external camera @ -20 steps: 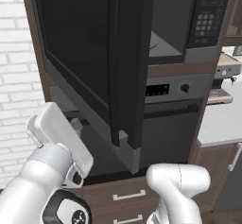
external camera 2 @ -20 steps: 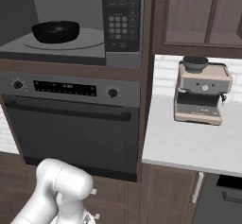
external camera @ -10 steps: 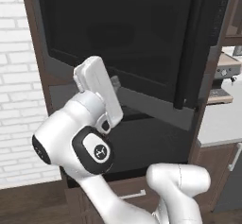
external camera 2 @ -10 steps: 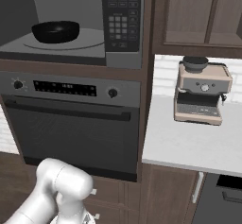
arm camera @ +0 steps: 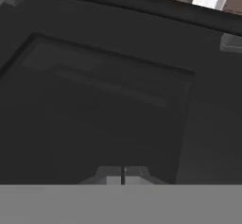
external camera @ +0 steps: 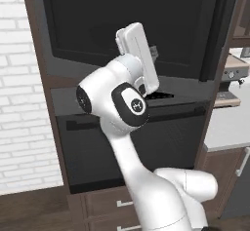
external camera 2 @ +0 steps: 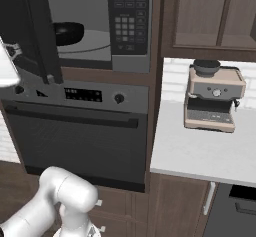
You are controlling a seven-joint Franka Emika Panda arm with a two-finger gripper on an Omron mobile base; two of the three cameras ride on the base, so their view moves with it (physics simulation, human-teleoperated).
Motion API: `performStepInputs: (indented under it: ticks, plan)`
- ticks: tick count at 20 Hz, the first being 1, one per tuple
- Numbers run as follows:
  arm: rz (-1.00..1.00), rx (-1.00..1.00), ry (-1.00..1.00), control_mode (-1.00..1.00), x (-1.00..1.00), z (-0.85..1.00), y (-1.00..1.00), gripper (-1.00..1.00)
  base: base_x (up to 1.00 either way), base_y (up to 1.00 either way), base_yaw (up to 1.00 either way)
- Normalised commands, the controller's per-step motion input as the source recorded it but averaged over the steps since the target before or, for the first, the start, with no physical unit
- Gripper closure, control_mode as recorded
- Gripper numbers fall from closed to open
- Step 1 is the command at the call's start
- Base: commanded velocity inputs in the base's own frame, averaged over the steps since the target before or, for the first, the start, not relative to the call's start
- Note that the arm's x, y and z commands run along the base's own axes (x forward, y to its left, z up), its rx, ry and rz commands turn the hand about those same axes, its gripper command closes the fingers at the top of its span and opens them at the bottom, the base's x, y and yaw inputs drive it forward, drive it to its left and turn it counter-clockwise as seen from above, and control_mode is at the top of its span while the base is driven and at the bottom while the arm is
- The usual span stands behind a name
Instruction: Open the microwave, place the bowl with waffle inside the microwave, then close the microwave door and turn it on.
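The microwave (external camera 2: pixel 100 56) has its keypad panel (external camera 2: pixel 129 23) on the right. Its door (external camera 2: pixel 30 26) stands partly swung in over the cavity. The black bowl (external camera 2: pixel 69 32) sits inside on the cavity floor; the waffle is hidden behind its rim. From the left base view the door's (external camera: pixel 132 20) dark glass faces me, with my gripper (external camera: pixel 153 52) pressed against its outer face. In the hand view the glass (arm camera: pixel 108 86) is very close and my gripper (arm camera: pixel 122 176) has its fingertips together, holding nothing.
A grey wall oven (external camera 2: pixel 75 131) with a bar handle sits directly under the microwave. A coffee machine (external camera 2: pixel 212 96) stands on the white counter (external camera 2: pixel 200 151) to the right. A white brick wall (external camera: pixel 19 103) borders the cabinet on the left.
The door has swung from wide open to partly across the cavity. My arm rose from low at the left and moved right with the door, hand against the glass.
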Motion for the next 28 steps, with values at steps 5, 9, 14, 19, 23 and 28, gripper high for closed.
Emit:
performStepInputs:
  ticks: [5,9,14,19,23,28]
  plan:
    - [0.26,0.11,0.06,-1.0,0.8,0.07,-0.36,1.0,0.0,0.0,0.0]
    - [0.37,0.08,0.14,-1.0,1.0,-0.01,-0.3,1.0,0.0,0.0,0.0]
    - [0.43,0.14,0.02,-1.0,0.96,0.0,-0.04,1.0,0.0,0.0,0.0]
    - [0.44,0.16,0.0,-1.0,1.0,-0.02,0.0,1.0,0.0,0.0,0.0]
    - [0.38,0.17,0.02,-1.0,1.0,0.0,0.0,1.0,0.0,0.0,0.0]
    - [0.23,0.07,0.18,-1.0,1.0,0.0,0.05,1.0,0.0,0.0,0.0]
